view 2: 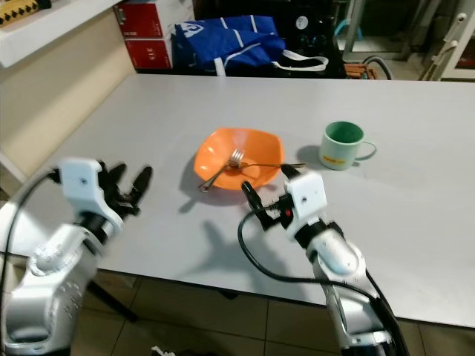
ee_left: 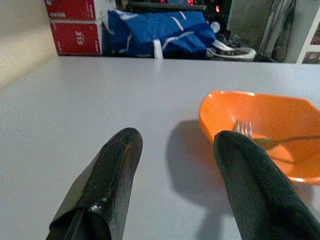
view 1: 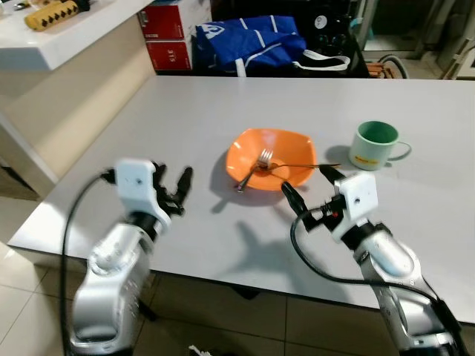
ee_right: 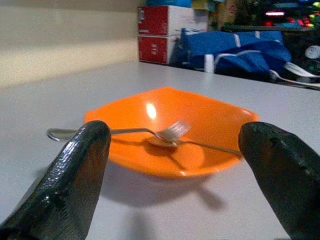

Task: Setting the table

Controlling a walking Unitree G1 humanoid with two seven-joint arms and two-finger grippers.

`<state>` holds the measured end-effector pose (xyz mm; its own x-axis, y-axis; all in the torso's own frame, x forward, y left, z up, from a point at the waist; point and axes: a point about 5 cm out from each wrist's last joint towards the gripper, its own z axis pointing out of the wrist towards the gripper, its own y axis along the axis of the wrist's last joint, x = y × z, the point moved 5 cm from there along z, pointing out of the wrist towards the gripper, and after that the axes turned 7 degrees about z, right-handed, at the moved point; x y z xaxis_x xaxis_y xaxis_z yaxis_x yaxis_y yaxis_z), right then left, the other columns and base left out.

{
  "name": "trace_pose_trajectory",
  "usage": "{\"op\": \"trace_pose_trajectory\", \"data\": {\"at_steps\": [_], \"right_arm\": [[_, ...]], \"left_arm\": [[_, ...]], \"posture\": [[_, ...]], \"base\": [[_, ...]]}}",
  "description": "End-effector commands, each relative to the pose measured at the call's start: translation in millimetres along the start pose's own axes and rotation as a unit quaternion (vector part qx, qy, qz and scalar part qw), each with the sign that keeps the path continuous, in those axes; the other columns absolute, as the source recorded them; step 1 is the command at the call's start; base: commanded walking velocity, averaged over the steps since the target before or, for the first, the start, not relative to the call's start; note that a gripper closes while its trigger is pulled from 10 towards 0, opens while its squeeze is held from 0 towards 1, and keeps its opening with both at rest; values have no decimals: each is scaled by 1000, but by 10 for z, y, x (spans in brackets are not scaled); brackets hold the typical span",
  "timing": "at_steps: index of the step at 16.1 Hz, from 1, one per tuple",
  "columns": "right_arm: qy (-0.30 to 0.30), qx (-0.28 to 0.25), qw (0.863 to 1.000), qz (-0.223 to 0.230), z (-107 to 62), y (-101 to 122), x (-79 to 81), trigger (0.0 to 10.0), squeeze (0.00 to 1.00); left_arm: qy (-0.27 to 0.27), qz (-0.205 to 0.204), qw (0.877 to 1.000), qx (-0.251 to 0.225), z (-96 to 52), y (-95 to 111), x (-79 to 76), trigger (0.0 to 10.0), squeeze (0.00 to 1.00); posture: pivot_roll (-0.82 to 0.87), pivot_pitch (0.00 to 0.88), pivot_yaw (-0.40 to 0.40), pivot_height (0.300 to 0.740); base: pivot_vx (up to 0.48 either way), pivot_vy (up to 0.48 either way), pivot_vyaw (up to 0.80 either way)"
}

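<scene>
Head cams: you've got an orange bowl [view 1: 271,158] mid-bench w/ a fork [view 1: 254,167] and a spoon [view 1: 300,165] lying in it, handles sticking out over opposite rims. Green mug [view 1: 375,144] stands apart on the robot's right of the bowl. Left claw [view 1: 177,190] hovers over bare grey bench [view 1: 185,111], well left of the bowl, fingers spread, holding nothing. Right claw [view 1: 310,189] sits just in front of the bowl, wide, empty.

Left wrist cam: fingers wide, bowl off to one side, fork tines visible.

Right wrist cam: bowl framed between wide fingers, fork and spoon crossing inside.

Progress, judged: bowl and mug are out, but cutlery isn't laid beside the bowl yet; that's prob. what's left.
</scene>
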<state>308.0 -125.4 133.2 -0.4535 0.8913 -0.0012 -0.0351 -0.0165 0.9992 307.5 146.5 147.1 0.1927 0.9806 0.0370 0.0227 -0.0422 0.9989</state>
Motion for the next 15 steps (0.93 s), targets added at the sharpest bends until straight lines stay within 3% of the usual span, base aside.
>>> {"op": "trace_pose_trajectory", "data": {"at_steps": [1, 5, 7, 8, 10, 11, 13, 14, 15], "right_arm": [[-17, -12, 1000, -7, -43, 33, -50, 10000, 0], [-65, -27, 997, 18, -230, -79, -138, 10000, 0], [-77, -48, 996, 26, -339, -130, -170, 10000, 0], [-81, -57, 995, 24, -378, -175, -178, 10000, 0], [-79, -48, 996, 17, -427, -316, -181, 10000, 0], [-94, -38, 995, 20, -485, -442, -199, 10000, 0], [-107, -26, 994, 19, -554, -562, -210, 10000, 0], [-116, -12, 993, 25, -647, -758, -204, 10000, 0], [-133, 3, 991, 30, -735, -924, -226, 10000, 0]], "left_arm": [[20, 4, 1000, 10, -37, -89, 45, 10000, 0], [54, 36, 998, 25, -231, -388, 132, 10000, 0], [104, 86, 991, 17, -339, -408, 314, 10000, 0], [102, 142, 985, 0, -381, -360, 348, 10000, 0], [85, 178, 980, -16, -445, -366, 328, 10000, 0], [87, 180, 980, -3, -527, -473, 366, 10000, 0], [106, 163, 981, 7, -548, -537, 425, 10000, 0], [114, 154, 981, 9, -591, -591, 455, 10000, 0], [139, 128, 982, 33, -730, -744, 549, 10000, 0]], "posture": [[-228, 0, 133, 740], [-238, 0, 139, 740], [-246, 0, 142, 740], [-241, 0, 143, 740], [-235, 0, 146, 740], [-230, 0, 153, 740], [-226, 0, 159, 740], [-229, 0, 157, 740], [-224, 0, 151, 740]], "base": [[0, 0, 0], [0, 0, 0], [0, 0, 0], [0, 0, 0], [0, 0, 0], [0, 0, 0], [0, 0, 0], [0, 0, 0], [0, 0, 0]]}}
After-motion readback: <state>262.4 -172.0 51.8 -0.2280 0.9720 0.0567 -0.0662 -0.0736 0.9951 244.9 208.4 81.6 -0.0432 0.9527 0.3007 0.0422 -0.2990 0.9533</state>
